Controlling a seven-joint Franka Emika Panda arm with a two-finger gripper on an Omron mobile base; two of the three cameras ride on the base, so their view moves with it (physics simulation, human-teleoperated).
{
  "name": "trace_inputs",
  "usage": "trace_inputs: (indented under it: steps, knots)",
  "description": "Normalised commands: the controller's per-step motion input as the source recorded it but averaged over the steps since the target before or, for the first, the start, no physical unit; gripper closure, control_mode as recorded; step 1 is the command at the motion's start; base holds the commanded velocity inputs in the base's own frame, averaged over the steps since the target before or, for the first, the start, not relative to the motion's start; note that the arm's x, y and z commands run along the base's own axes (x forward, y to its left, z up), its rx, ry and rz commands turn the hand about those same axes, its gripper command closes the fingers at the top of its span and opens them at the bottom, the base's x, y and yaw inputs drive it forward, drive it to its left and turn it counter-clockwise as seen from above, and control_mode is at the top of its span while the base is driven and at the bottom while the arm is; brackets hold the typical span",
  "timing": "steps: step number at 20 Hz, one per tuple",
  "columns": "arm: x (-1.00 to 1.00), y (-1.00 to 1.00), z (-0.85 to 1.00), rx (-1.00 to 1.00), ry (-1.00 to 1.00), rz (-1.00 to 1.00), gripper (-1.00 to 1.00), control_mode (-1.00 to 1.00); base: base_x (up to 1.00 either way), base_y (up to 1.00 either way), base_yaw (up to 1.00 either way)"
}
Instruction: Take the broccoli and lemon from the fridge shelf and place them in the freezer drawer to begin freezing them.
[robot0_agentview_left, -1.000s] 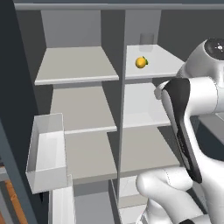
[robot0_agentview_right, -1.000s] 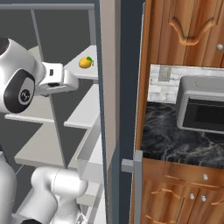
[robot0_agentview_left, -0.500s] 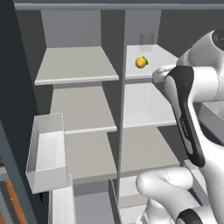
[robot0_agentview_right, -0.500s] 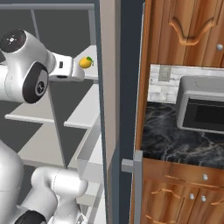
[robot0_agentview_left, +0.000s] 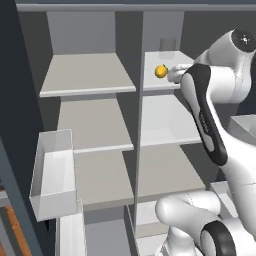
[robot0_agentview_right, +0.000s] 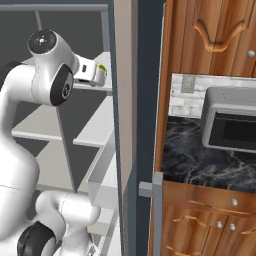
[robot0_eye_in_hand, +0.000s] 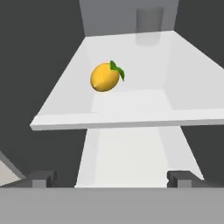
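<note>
lemon (robot0_eye_in_hand: 105, 77): sitting on the top right fridge shelf (robot0_eye_in_hand: 144, 111), a bit back from the front edge, little green leaf pointing away. Hasn't budged from half a second ago.
gripper (robot0_eye_in_hand: 111, 178): wide open, just the two dark fingertips (robot0_eye_in_hand: 41, 178) poking up, level with the shelf's front edge and short of the lemon, nothing between them.
arm: has pushed further into the fridge since the earlier frames; in the left base view the hand end (robot0_agentview_left: 175, 73) is now right beside the lemon, a second ago it was well short.
cup thing (robot0_eye_in_hand: 149, 22): grey, upright at the back of the same shelf.
door bin (robot0_agentview_left: 52, 182): see-through, lower left, same spot.
</note>
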Motion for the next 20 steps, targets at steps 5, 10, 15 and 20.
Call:
trace_inputs:
  steps: [5,10,15,20]
  knots:
    - [0.77,0.02,0.0,0.06,0.0,-0.05,-1.0,-1.0,0.0,0.0,0.0]
    - [0.6,0.05,-0.01,0.03,0.05,-0.04,-1.0,-1.0,0.0,0.0,0.0]
    - [0.08,0.01,-0.02,0.0,0.04,0.0,-1.0,-1.0,0.0,0.0,0.0]
    - [0.4,0.11,-0.03,0.0,0.1,0.0,-1.0,-1.0,0.0,0.0,0.0]
